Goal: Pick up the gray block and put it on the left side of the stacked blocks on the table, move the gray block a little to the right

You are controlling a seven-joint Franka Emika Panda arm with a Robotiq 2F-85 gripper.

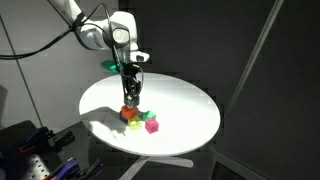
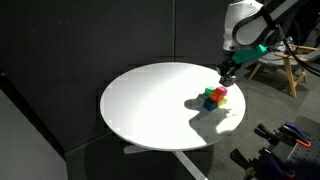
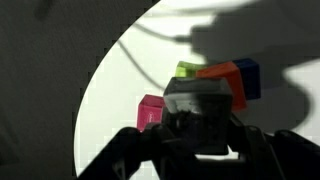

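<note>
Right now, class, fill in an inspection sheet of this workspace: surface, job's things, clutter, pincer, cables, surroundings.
surface: round white table, bare apart from the blocks.
job's things: gray block in the pincer; stacked blocks, orange, green, pink, blue, close by.
clutter: nothing seen on the table.
pincer: shut on the gray block, near the stack.
cables: black cables loop along the arm.
surroundings: dark curtains; wooden chair; equipment beside the table.

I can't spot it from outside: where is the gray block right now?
In the wrist view the gray block sits between the shut jaws, just before the orange cube, with the pink cube to the picture's left.
</note>
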